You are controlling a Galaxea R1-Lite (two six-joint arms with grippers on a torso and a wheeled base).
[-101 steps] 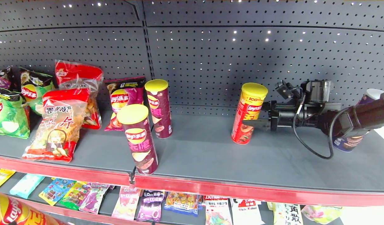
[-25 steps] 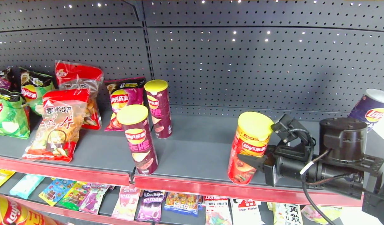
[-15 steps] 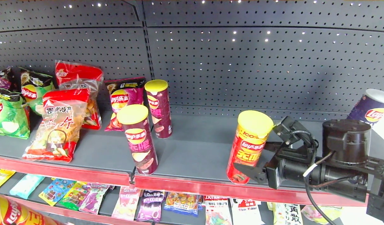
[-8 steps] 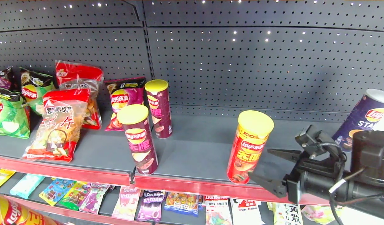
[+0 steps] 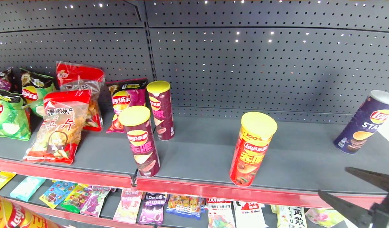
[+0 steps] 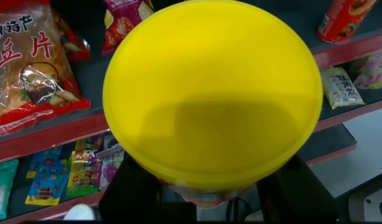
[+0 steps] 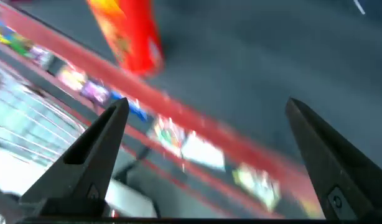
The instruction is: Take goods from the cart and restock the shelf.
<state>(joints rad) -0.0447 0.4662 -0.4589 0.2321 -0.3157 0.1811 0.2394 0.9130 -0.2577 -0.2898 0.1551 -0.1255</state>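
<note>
Right gripper (image 5: 333, 180) jaws gape empty near red chip can (image 5: 252, 148) on shelf (image 5: 197, 152) edge; left gripper (image 6: 213, 194) jaws clamp yellow-lidded can (image 6: 213, 93).

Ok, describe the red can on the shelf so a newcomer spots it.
Find the grey shelf with the red front edge. Right of its middle, near that edge, stands the red can with a yellow lid. The front purple can and back purple can to its left share that lid but not the red body; the dark blue can far right has a white lid.
</note>
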